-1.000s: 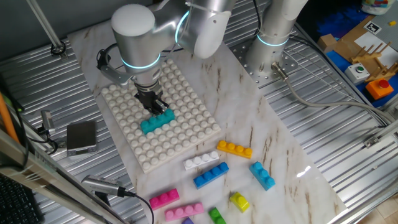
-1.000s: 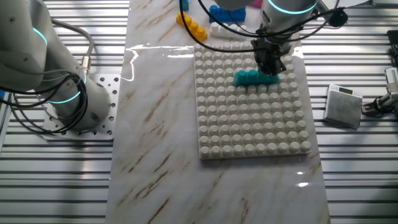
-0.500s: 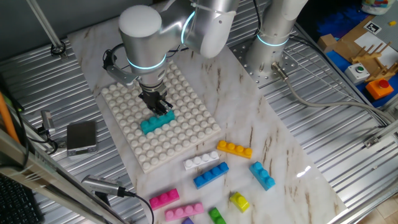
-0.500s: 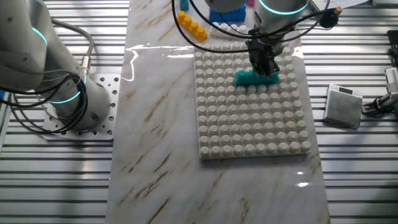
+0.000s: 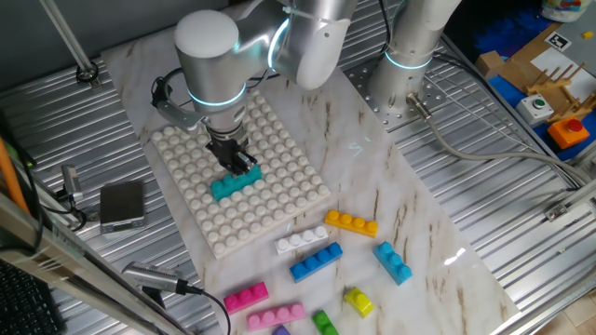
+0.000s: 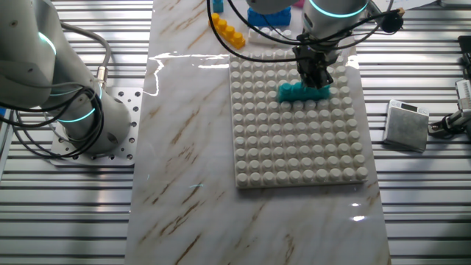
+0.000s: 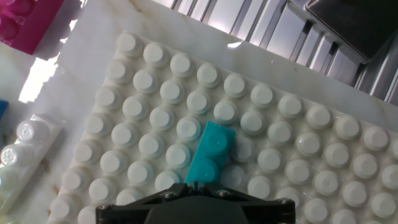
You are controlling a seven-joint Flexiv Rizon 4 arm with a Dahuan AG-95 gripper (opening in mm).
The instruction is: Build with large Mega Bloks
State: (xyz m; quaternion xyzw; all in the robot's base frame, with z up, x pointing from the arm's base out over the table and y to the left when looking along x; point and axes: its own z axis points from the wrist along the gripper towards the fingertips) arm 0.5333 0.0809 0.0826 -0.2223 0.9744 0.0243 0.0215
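A teal Mega Blok (image 5: 235, 182) (image 6: 300, 92) (image 7: 211, 158) sits on the studs of the white baseplate (image 5: 270, 209) (image 6: 294, 154) (image 7: 155, 74). My gripper (image 5: 240, 165) (image 6: 316, 77) (image 7: 199, 185) stands upright over one end of it. The fingers are shut together and their tips rest on top of the brick, hiding its near end in the hand view. Loose bricks lie on the marble in front of the plate: orange (image 5: 351, 223), white (image 5: 301, 241), blue (image 5: 316, 261), light blue (image 5: 393, 261), pink (image 5: 246, 297), yellow (image 5: 358, 301) and green (image 5: 324, 323).
A grey box (image 5: 122, 205) (image 6: 407, 125) lies on the ribbed metal table beside the plate. The arm's base (image 5: 400, 84) stands behind the marble sheet. A second arm (image 6: 59, 81) stands at the left of the other fixed view. Cables run along the table edge.
The gripper has shifted only slightly above the teal brick, a little right and then back. The brick has stayed in the same place on the plate.
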